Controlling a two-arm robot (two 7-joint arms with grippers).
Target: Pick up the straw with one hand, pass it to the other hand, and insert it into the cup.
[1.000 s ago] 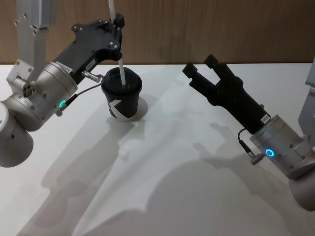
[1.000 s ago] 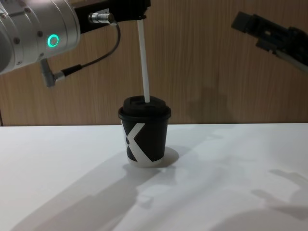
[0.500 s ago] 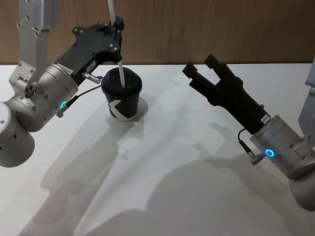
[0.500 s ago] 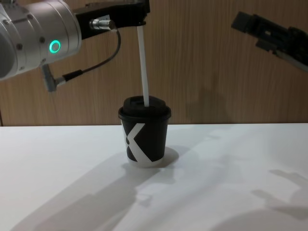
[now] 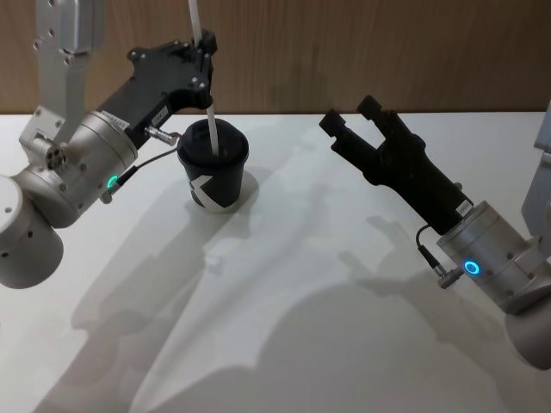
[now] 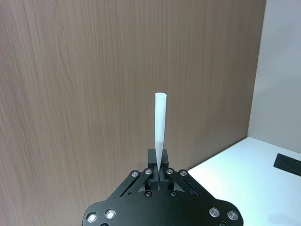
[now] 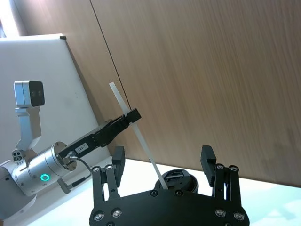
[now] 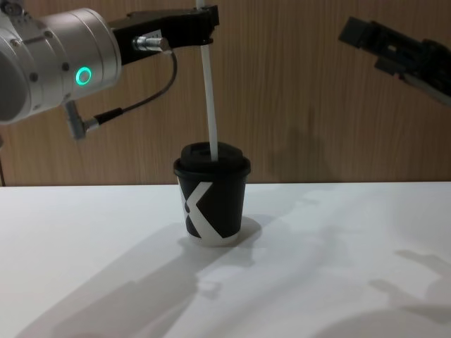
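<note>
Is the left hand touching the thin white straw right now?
Touching. In the left wrist view the left hand's fingers are shut on the thin white straw; the chest view shows the same grip above the black lidded paper cup.

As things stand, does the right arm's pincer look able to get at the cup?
Probably yes. The right pincer hangs open beside the cup with bare table between them. From above, though, the left pincer is shut on the straw standing in the lid, so a side approach looks freer.
</note>
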